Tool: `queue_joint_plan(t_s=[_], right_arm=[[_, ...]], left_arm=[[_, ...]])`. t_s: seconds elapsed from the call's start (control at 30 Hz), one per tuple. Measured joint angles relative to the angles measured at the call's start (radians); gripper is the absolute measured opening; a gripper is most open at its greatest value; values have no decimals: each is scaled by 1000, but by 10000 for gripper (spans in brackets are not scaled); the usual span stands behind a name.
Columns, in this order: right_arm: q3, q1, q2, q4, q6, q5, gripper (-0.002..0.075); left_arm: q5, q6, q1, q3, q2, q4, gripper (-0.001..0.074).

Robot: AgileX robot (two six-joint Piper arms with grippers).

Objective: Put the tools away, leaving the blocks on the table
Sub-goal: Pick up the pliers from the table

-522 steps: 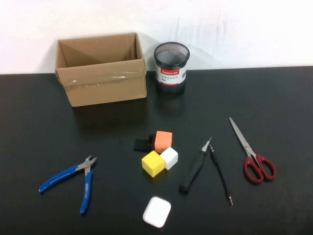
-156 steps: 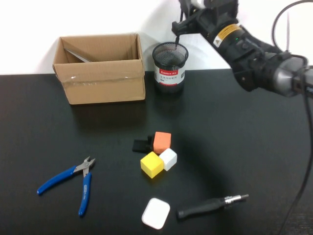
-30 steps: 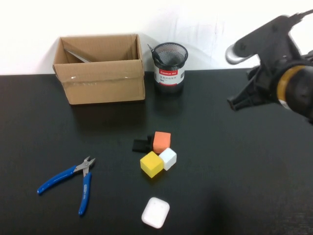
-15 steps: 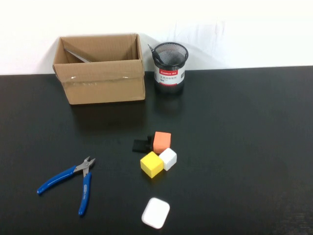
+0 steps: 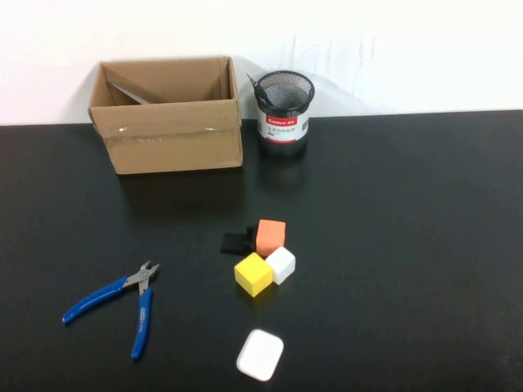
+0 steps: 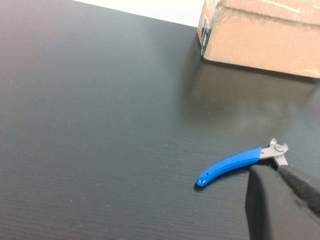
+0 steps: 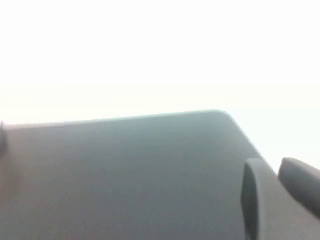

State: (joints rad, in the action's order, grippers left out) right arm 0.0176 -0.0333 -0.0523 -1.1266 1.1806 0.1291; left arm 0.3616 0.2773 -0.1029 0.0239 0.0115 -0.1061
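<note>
The blue-handled cutting pliers [image 5: 122, 304] lie on the black table [image 5: 409, 245] at the front left. They also show in the left wrist view [image 6: 231, 163], just beyond my left gripper [image 6: 274, 171], which is shut and empty. The orange [image 5: 271, 236], yellow [image 5: 254, 273] and white [image 5: 282, 265] blocks sit mid-table with the flat black piece [image 5: 235, 242]. A grey metal blade [image 5: 129, 91] leans inside the cardboard box [image 5: 167, 135]; its red handles are hidden. A thin dark tip [image 5: 252, 82] sticks out of the mesh cup [image 5: 284, 110]. My right gripper [image 7: 270, 166] is shut and empty, over bare table.
A flat white rounded-square case [image 5: 261, 354] lies at the front, below the blocks. The box and cup stand at the back edge against a white wall. Neither arm shows in the high view. The box corner [image 6: 260, 35] shows in the left wrist view.
The right arm has pulled back out of the high view on the right. The screwdriver lying at the front earlier is gone from the table. Pliers and blocks have not moved.
</note>
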Motion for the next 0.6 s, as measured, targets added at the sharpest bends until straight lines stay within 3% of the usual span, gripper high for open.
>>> queue_joint_plan(t_s=[0.6], right_arm=[[12, 24, 66, 43, 75, 233, 24]], left_arm=[[0, 0, 0, 0, 0, -4, 0]])
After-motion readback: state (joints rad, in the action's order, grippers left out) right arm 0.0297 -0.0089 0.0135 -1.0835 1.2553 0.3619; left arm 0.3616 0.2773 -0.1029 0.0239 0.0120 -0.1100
